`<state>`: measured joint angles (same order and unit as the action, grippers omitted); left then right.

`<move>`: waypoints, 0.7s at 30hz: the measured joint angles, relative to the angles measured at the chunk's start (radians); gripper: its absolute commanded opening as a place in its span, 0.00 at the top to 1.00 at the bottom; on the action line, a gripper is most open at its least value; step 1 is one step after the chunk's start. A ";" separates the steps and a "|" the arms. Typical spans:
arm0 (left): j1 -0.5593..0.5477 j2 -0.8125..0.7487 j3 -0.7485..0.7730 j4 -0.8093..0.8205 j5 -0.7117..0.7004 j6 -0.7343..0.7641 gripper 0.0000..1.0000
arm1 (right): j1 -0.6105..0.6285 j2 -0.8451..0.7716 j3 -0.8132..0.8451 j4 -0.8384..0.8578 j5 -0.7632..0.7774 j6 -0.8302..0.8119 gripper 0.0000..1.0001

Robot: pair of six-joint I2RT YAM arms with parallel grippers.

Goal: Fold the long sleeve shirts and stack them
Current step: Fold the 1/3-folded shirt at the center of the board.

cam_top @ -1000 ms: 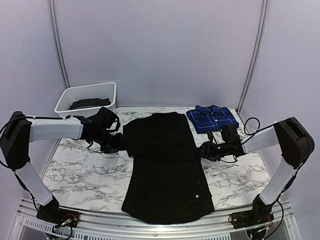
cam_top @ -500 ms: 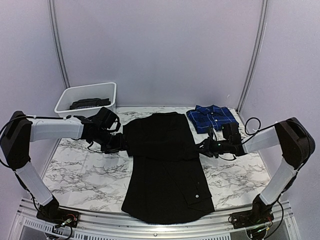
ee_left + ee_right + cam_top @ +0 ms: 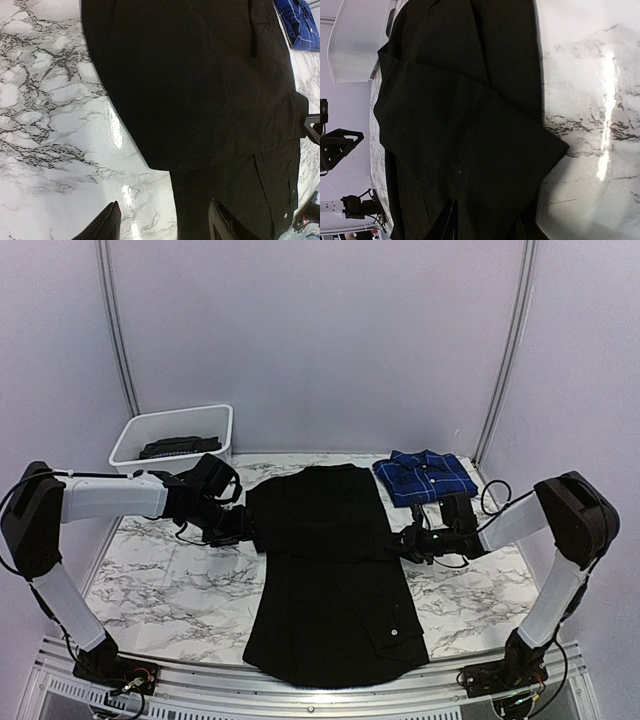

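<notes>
Marble-print table [image 3: 160, 580], pale walls.

Top view: black shirt [image 3: 330, 570] lies flat at centre w/ a fold across its middle. Blue plaid shirt [image 3: 425, 477] sits folded at far right, near the black shirt's collar end. White bin [image 3: 175, 435] at far left holds dark cloth. Left pincer [image 3: 245, 527] is at the black shirt's left edge, right pincer [image 3: 405, 543] at its right edge.

Left wrist: left pincer wide, 2 fingers apart over table and shirt edge, holding nothing.

Right wrist: right pincer low over black cloth, gap fairly narrow; can't tell if it grips.
</notes>
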<state>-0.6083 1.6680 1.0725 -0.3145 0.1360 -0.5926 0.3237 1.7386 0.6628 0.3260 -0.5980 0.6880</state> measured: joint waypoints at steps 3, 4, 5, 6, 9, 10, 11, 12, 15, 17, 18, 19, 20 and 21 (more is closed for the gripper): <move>0.000 0.000 0.000 0.000 0.003 -0.002 0.38 | 0.006 0.019 0.000 0.018 -0.003 0.009 0.80; 0.000 0.000 0.000 0.000 0.005 -0.003 0.38 | 0.008 0.022 0.000 0.023 -0.003 0.016 0.84; 0.000 0.000 -0.001 0.000 0.006 -0.003 0.38 | 0.008 0.024 0.000 0.026 -0.003 0.017 0.87; -0.001 0.000 -0.003 0.002 0.006 -0.003 0.37 | 0.008 0.024 0.000 0.030 -0.003 0.018 0.91; -0.002 -0.009 -0.033 0.011 0.012 -0.007 0.37 | 0.009 0.025 0.000 0.046 -0.006 0.028 1.00; -0.003 -0.014 -0.050 0.012 0.013 -0.010 0.37 | 0.009 0.025 0.000 0.052 -0.009 0.033 1.00; -0.006 -0.021 -0.067 0.011 0.013 -0.013 0.36 | 0.010 0.025 0.000 0.060 -0.013 0.038 1.00; -0.008 -0.026 -0.080 0.011 0.013 -0.016 0.36 | 0.010 0.024 0.000 0.065 -0.016 0.042 1.00; -0.025 -0.052 -0.132 0.011 0.014 -0.033 0.36 | 0.010 0.019 0.000 0.078 -0.026 0.053 1.00; -0.045 -0.072 -0.165 0.011 0.015 -0.051 0.36 | 0.010 0.005 0.000 0.084 -0.028 0.060 1.00; -0.049 -0.081 -0.180 0.011 0.016 -0.059 0.36 | 0.010 -0.004 0.000 0.085 -0.029 0.064 1.00; -0.074 -0.089 -0.196 0.013 0.015 -0.071 0.36 | 0.010 -0.016 0.002 0.084 -0.029 0.066 1.00; -0.094 -0.099 -0.215 0.013 0.014 -0.084 0.37 | 0.010 -0.029 0.005 0.084 -0.029 0.068 1.00; -0.119 -0.111 -0.236 0.015 0.014 -0.100 0.38 | 0.010 -0.041 0.011 0.083 -0.029 0.068 1.00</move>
<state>-0.7273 1.5574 0.8368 -0.2996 0.1505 -0.6926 0.3340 1.6974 0.6739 0.4091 -0.6273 0.7555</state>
